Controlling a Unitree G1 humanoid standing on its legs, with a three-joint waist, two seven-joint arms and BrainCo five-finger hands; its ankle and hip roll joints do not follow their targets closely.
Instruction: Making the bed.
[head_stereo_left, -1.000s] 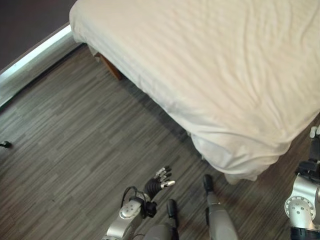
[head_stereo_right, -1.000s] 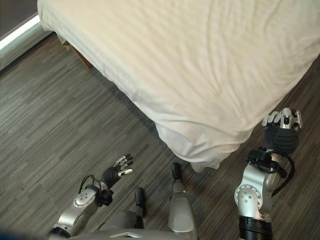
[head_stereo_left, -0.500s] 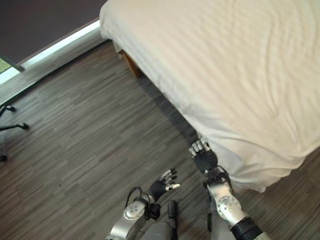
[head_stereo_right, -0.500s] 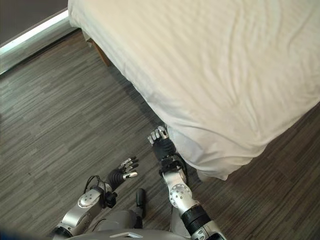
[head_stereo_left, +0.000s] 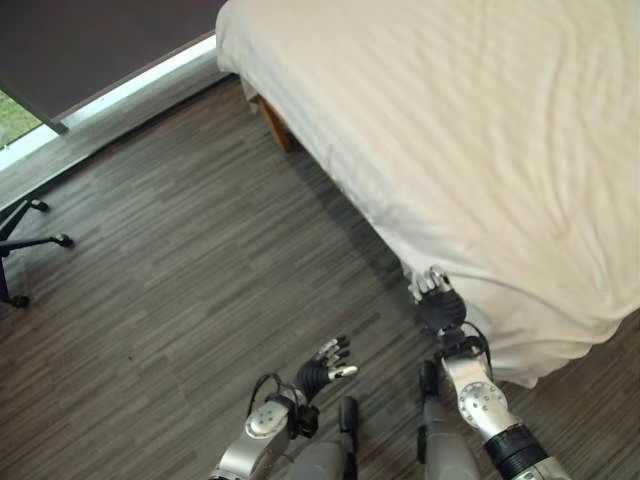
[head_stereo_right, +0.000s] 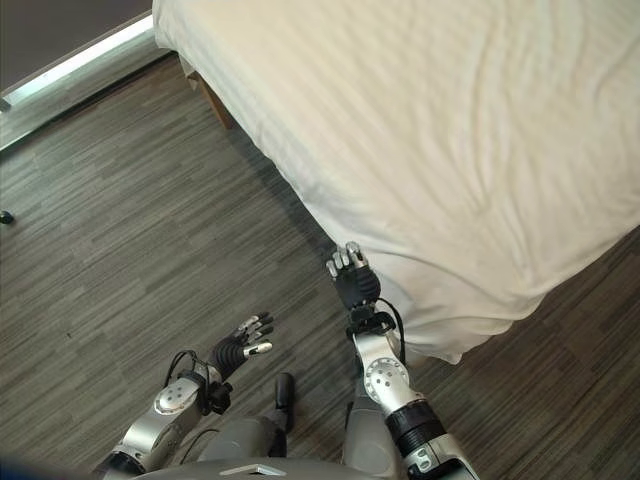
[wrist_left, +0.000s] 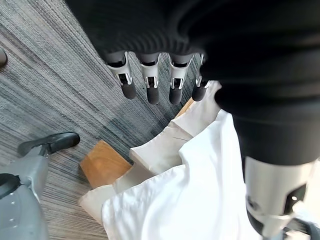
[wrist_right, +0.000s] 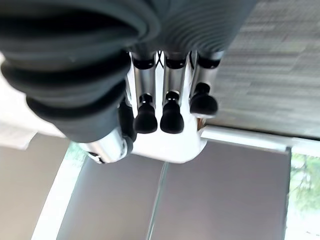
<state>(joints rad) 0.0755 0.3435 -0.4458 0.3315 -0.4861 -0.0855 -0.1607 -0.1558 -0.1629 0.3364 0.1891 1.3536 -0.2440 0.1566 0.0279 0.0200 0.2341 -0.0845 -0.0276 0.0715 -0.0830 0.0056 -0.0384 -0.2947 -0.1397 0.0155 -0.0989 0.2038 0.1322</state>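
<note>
The bed (head_stereo_left: 500, 130) fills the upper right, covered by a white, lightly wrinkled sheet (head_stereo_right: 450, 150) that hangs over its near side and bunches at the near corner (head_stereo_left: 540, 350). My right hand (head_stereo_left: 438, 303) is raised beside the hanging edge of the sheet, close against it; its fingers (wrist_right: 160, 112) are closed. Whether it touches the cloth I cannot tell. My left hand (head_stereo_left: 325, 365) hovers low over the floor, left of the bed, with straight fingers (wrist_left: 150, 85) and nothing in it.
Dark wood-plank floor (head_stereo_left: 180, 290) spreads to the left of the bed. A wooden bed leg (head_stereo_left: 278, 128) shows under the sheet's far edge, and another (wrist_left: 102, 162) near my left hand. A pale wall base (head_stereo_left: 130, 85) runs along the upper left. Black stand legs (head_stereo_left: 25, 240) sit at the far left.
The camera has swung, shifting the whole picture. My right hand has come from beyond the bed's near corner to the hanging sheet on the bed's side. The left hand has held still.
</note>
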